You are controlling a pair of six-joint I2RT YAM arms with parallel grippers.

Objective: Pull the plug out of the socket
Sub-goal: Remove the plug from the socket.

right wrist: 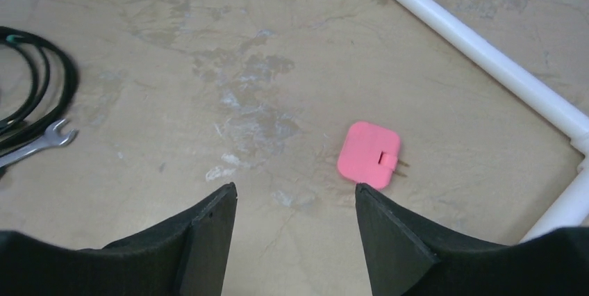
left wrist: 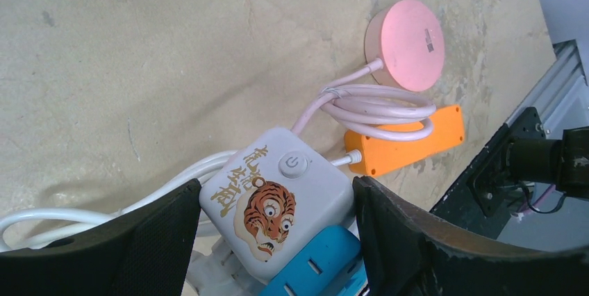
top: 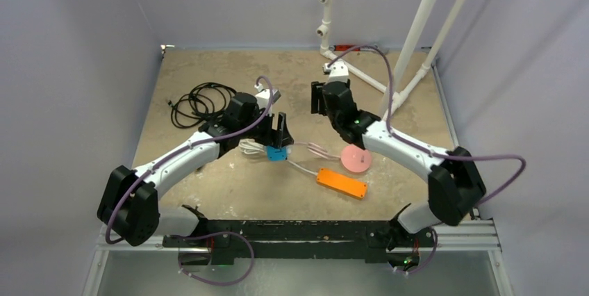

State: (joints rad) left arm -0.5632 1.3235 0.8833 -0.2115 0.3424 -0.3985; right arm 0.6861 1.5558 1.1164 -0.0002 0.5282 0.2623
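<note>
I see the socket (left wrist: 410,150) as smooth matt orange plastic, the white adapter (left wrist: 278,202) as glossy plastic, the table (left wrist: 139,67) as rough and blotchy.

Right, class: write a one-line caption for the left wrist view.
Left gripper holding tiger-print white adapter; orange power strip and pink disc beyond.

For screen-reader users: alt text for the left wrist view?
A white tiger-print cube adapter sits between the fingers of the left end effector, a blue block beside it. Beyond lie an orange power strip, a coiled pink cable and a pink disc.
</note>
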